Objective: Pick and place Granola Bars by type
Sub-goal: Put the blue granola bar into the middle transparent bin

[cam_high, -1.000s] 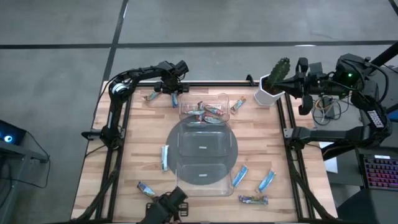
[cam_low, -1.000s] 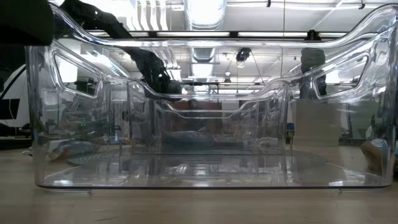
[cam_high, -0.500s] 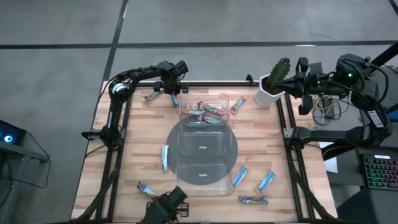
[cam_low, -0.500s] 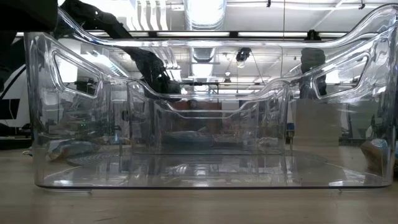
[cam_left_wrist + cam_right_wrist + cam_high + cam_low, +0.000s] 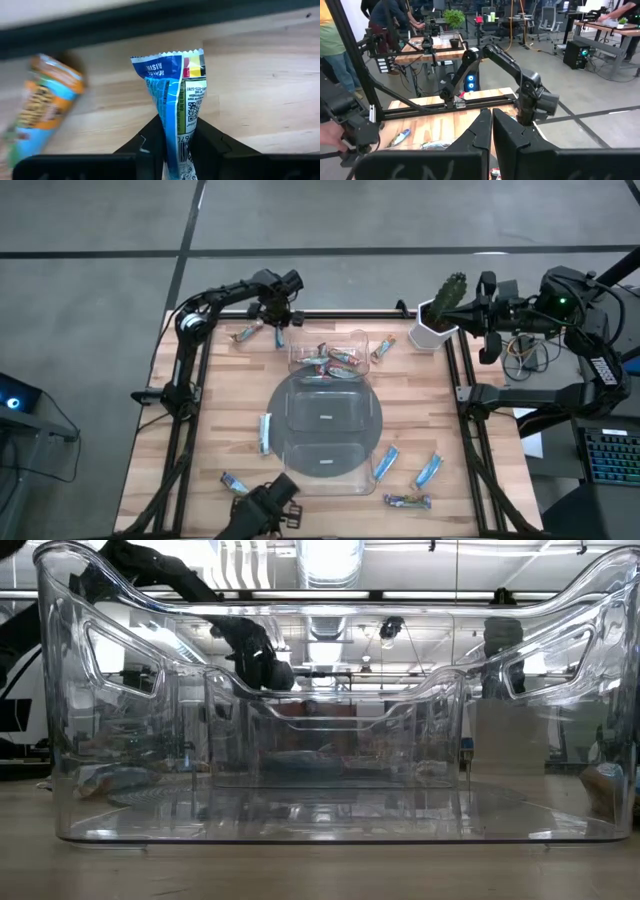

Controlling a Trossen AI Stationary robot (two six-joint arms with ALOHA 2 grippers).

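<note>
My left gripper (image 5: 275, 315) stands over the table's far left corner, shut on a light blue granola bar (image 5: 175, 95). An orange-brown bar (image 5: 245, 333) lies on the wood just left of it. Several more bars lie in the far compartment (image 5: 330, 360) of the clear tray (image 5: 325, 395). Others are scattered on the table: one left of the tray (image 5: 265, 432), one at the near left (image 5: 235, 483) and several at the near right (image 5: 407, 480). My right gripper (image 5: 491, 125) waits shut beyond the table's right edge. My left gripper pinches the light blue bar between its two fingers, across its two long sides (image 5: 176, 137), some way back from the crimped end (image 5: 167, 57). The fingers come from above, pointing down. The wrapper is squeezed narrow there. The bar lies about level between the fingers; I cannot tell whether it is clear of the wood.
A potted cactus (image 5: 440, 315) stands at the table's far right corner, beside the right arm. A dark rail (image 5: 150, 20) runs along the far edge, close behind the held bar. In the low view the tray's clear wall (image 5: 320, 770) fills the picture.
My left gripper has shut on the light blue bar and then risen a little, with the bar between its fingers. The right arm has kept still.
</note>
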